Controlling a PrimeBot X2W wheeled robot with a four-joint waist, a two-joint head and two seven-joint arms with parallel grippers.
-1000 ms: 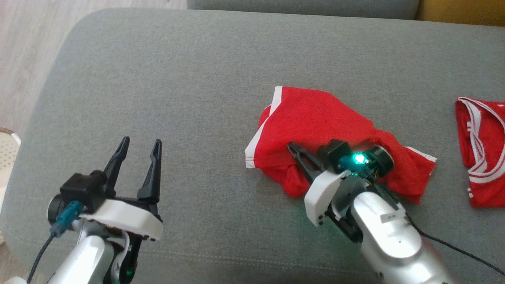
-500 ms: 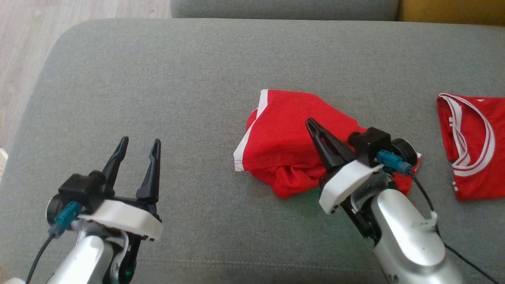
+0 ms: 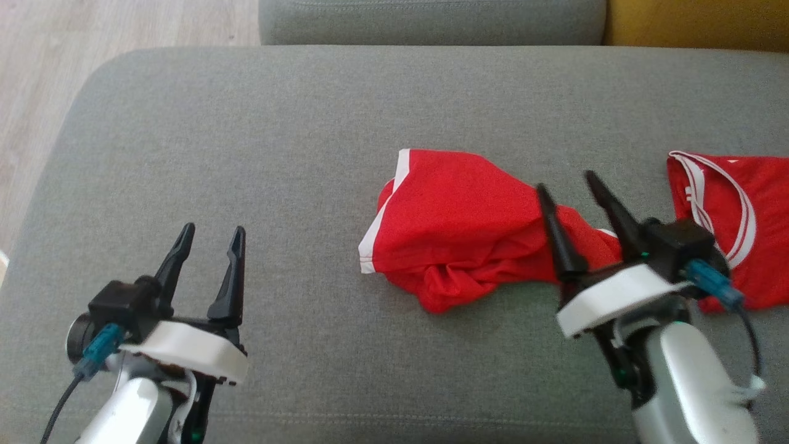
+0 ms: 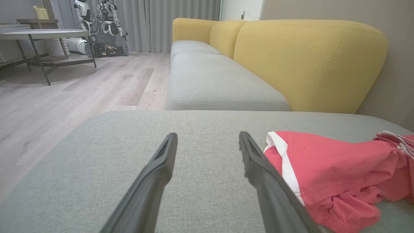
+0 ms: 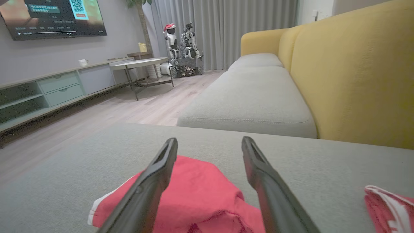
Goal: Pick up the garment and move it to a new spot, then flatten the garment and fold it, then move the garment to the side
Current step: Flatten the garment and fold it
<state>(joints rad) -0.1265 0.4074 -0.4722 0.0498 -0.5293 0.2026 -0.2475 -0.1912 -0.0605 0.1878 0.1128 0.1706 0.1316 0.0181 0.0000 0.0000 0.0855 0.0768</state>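
Letting go: the right gripper (image 3: pixel 564 182) has just opened and drawn back from the red garment (image 3: pixel 456 228).
A second ago its fingers were pinched down into the cloth; now they stand wide apart and empty over the garment's right end, so the placing step looks done and flattening comes next. The left gripper (image 3: pixel 212 229) waits well apart, spread wide, holding nothing. The garment lies mid-cushion on the grey sofa seat (image 3: pixel 277 154), crumpled, with white trim along its left edge.
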